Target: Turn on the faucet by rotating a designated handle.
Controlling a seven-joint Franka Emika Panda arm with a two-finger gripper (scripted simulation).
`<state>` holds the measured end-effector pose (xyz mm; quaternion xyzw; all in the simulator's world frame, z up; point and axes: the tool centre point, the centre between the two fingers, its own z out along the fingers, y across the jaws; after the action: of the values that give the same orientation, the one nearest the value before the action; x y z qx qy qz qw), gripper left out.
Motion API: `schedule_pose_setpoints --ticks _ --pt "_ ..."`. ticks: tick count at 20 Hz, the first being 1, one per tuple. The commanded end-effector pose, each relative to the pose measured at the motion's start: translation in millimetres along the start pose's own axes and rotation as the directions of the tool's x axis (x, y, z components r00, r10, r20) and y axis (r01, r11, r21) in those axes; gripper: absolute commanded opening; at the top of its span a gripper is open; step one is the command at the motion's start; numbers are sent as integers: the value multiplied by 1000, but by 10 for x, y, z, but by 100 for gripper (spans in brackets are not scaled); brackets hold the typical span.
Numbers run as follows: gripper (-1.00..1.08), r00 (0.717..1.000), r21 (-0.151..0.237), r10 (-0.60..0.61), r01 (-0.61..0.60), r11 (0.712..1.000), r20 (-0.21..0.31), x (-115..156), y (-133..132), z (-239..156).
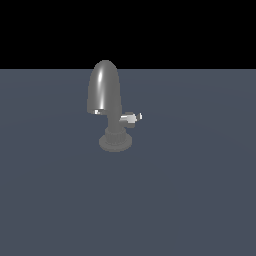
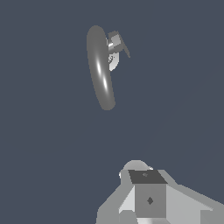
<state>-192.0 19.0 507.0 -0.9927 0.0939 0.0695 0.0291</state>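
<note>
I see the faucet (image 1: 106,102) standing mid-worktop, its handle (image 1: 131,118) jutting toward the exterior view's right. It looks rigid, slick metal; I'd push the stub's tip. My hand (image 2: 146,194) hangs well apart; its opening I cannot tell.

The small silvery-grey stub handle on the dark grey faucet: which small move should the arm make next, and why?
Probably bring the gripper toward the small silvery-grey stub handle. In the wrist view the dark grey metallic faucet lies well apart from the gripper, nothing touches the handle, and the exterior view shows no arm near it. Whether the jaws are open cannot be told.
</note>
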Motion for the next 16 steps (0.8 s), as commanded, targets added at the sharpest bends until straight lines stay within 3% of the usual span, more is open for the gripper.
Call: schedule_pose_setpoints --ticks 1,9,16 --pt "-100 998 16 37 -38 999 43 127 -43 10" --pt "-100 971 57 150 -163 985 188 543 -146 77" --pt "-100 917 77 241 -279 957 319 920 -200 183"
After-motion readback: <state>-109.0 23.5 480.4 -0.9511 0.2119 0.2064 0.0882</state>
